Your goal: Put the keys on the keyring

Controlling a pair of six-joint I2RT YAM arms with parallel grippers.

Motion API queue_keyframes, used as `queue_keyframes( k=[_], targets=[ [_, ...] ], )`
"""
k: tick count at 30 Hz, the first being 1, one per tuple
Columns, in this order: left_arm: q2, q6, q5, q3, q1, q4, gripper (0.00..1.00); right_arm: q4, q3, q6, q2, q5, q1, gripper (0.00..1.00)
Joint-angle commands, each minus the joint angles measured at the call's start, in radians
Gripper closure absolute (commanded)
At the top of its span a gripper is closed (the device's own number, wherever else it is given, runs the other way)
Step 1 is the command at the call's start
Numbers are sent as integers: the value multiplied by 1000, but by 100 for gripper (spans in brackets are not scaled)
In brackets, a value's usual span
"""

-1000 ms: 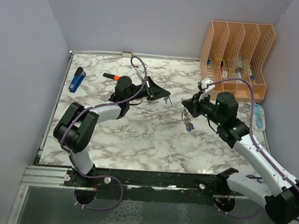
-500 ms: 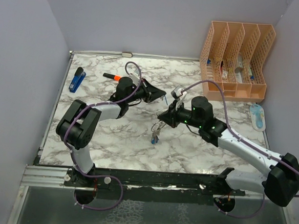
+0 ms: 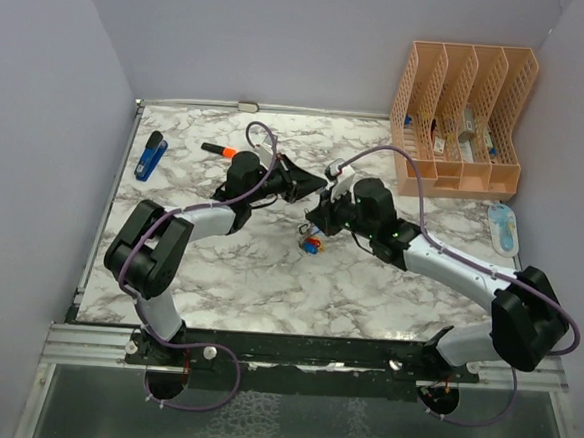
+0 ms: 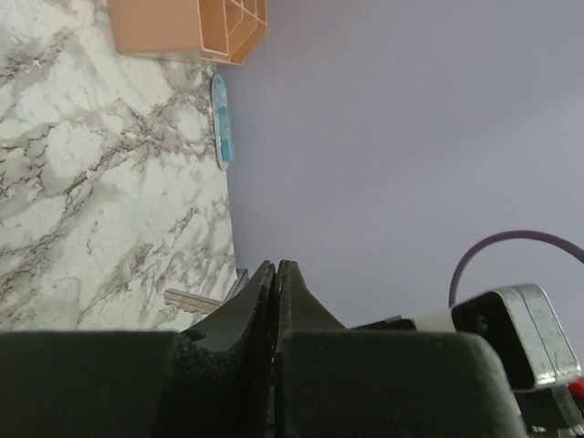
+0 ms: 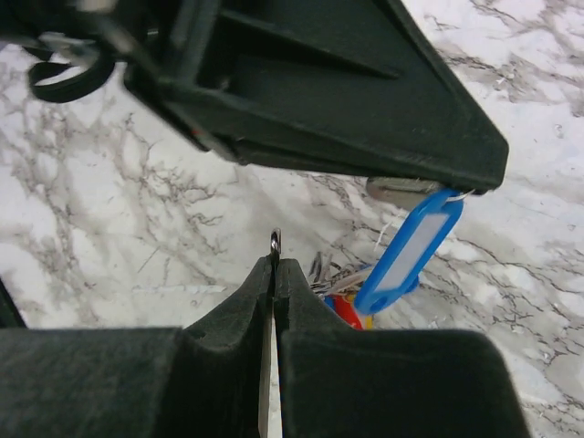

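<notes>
My right gripper [image 5: 275, 265] is shut on the thin silver keyring [image 5: 275, 243], whose edge sticks up between the fingertips. Its cluster of metal keys and red, yellow and blue tags [image 5: 345, 306] hangs below, just above the marble; it also shows in the top view [image 3: 312, 244]. My left gripper [image 3: 319, 190] is shut on a key [image 4: 194, 299] whose blue tag with a pale window [image 5: 408, 246] dangles from its tip. In the right wrist view the left fingers [image 5: 347, 100] stand just beyond and above my right gripper [image 3: 315, 224]. A second blue tag is visible in the cluster.
A peach file organizer [image 3: 460, 115] stands at the back right, with a blue and white item [image 3: 505, 226] in front of it by the right wall. A blue stapler [image 3: 151, 155] and an orange marker [image 3: 217, 150] lie at the back left.
My right arm has swung left across the table with the keyring, from near the organizer to just beside the left gripper's tip. The left gripper has barely moved.
</notes>
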Motion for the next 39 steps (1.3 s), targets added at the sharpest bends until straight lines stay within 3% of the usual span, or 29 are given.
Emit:
queue_keyframes(
  k=[1,7,21,36,39],
  targets=[
    [-60,-7,9,4,-22,5,100,62,66,-16,55,122,2,99],
    [-61,3,1,-4,-33,-5,100,60,110,-3,86,254,2,99],
    [-51,-1,-2,-3,-33,-5,100,12,103,11,-8,472,1,99],
    [-48,27,-23,-8,-33,-14,100,-100,89,-19,-140,575,-7,99],
    [-43,31,-29,-8,-33,-17,100,-149,98,-55,-178,538,-9,99]
  ],
)
